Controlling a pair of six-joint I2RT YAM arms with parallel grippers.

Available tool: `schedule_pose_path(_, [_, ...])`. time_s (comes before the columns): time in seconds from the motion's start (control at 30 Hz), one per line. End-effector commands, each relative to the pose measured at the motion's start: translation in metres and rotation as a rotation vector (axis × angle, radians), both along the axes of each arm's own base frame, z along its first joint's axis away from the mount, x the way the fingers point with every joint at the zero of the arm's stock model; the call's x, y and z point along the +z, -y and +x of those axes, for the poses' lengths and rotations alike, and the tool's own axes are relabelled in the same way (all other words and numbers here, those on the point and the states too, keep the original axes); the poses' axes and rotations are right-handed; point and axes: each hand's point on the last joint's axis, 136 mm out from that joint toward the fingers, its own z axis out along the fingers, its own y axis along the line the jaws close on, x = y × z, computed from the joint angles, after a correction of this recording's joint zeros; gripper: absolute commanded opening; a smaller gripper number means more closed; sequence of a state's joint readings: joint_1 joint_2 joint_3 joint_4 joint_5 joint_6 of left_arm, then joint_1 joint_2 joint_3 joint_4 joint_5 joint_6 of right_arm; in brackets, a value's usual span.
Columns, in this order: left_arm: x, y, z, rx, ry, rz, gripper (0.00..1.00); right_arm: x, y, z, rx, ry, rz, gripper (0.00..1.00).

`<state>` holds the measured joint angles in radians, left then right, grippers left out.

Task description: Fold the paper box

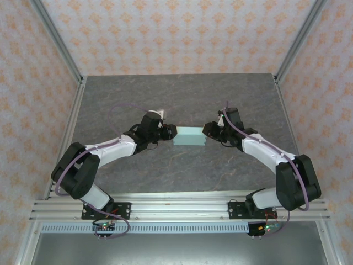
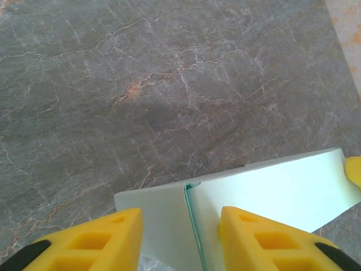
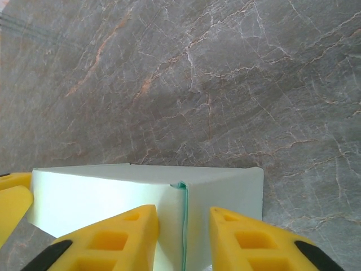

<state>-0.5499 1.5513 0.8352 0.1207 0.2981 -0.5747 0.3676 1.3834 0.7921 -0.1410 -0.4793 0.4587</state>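
A pale mint paper box [image 1: 189, 136], a small rectangular block, lies on the grey marbled table [image 1: 182, 94] between the two arms. The left gripper [image 1: 171, 133] is at its left end and the right gripper [image 1: 208, 130] at its right end.

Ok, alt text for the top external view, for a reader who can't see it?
A small pale mint paper box sits in the middle of a grey marbled table, the left gripper at its left end and the right gripper at its right end. Both arms reach in from the near edge.
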Motion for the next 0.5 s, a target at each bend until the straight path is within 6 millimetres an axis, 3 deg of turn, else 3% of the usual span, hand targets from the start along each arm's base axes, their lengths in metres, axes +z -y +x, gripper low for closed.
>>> schedule_pose_path(0.0, [-0.043, -0.019, -0.030, -0.011, -0.157, 0.156, 0.43, -0.038, 0.010, -0.034, 0.032, -0.186, -0.084, 0.33])
schedule_pose_path(0.47, [0.014, -0.018, -0.003, 0.049, -0.024, 0.138, 0.59, 0.014, 0.008, -0.010, 0.029, -0.052, -0.087, 0.53])
